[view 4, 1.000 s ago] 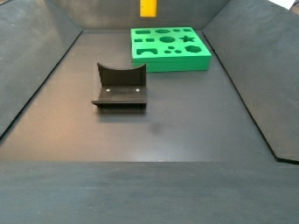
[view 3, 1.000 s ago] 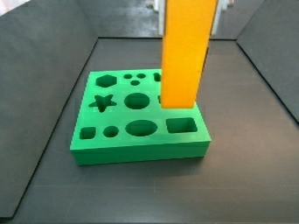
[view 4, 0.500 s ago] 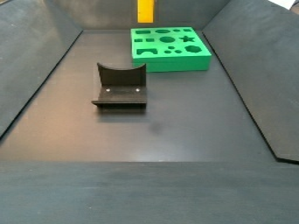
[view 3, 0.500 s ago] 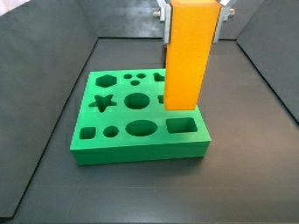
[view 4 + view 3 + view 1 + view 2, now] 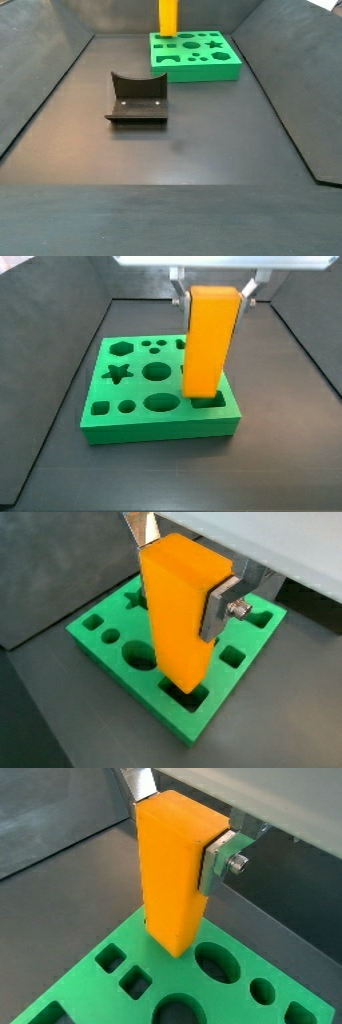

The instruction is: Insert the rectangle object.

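The rectangle object is a tall orange-yellow block held upright. My gripper is shut on its upper end; in both wrist views a silver finger presses its side. The block hangs over the green board, and its lower end sits at the mouth of the rectangular hole at the board's near right corner. I cannot tell whether it has entered. In a side view the block stands over the board's left edge, with the gripper out of frame.
The board has several other shaped holes, such as a star and a large round one. The dark fixture stands on the floor in front of the board. Dark sloped walls enclose the floor.
The gripper has come down with the block. The block's lower end has dropped from above the board to the mouth of the rectangular hole.
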Available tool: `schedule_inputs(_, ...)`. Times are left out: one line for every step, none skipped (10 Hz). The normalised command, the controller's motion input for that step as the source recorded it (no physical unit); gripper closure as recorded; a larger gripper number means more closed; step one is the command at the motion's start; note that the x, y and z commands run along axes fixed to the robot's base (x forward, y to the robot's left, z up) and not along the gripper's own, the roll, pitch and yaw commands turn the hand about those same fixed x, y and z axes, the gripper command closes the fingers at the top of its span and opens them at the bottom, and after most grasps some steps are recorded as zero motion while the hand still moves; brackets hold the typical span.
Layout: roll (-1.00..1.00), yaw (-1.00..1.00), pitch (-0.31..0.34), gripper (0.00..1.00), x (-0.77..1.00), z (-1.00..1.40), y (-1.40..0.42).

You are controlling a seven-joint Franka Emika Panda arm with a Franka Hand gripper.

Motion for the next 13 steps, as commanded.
schedule_inputs(0.13,0.19,0.029,1.0,0.42,-0.23,-0.23)
schedule_inputs(0.23,0.14,0.084,1.0,0.58,-0.12,-0.11)
schedule_inputs(0.26,0.11,0.113,1.0,0.64,-0.11,-0.03)
schedule_inputs(0.25,0.09,0.103,1.0,0.54,-0.15,0.0)
schedule_inputs(0.19,0.15,0.044,1.0,0.29,-0.3,0.0)
schedule_inputs(0.11,0.1,0.001,1.0,0.03,-0.34,0.0)
schedule_inputs(0.0,0.07,0.0,1.0,-0.06,-0.27,-0.06)
schedule_inputs(-0.02,0.12,0.0,1.0,-0.09,-0.22,-0.14)
schedule_inputs(-0.07,0.14,0.0,1.0,-0.02,-0.23,-0.11)
schedule_inputs(-0.02,0.17,0.0,1.0,0.0,-0.28,-0.1)
schedule_inputs(0.0,0.22,0.0,1.0,0.0,-0.32,-0.08)
schedule_inputs(-0.02,0.18,0.0,1.0,0.01,-0.39,0.0)
schedule_inputs(-0.03,0.07,0.0,1.0,0.01,-0.38,0.0)
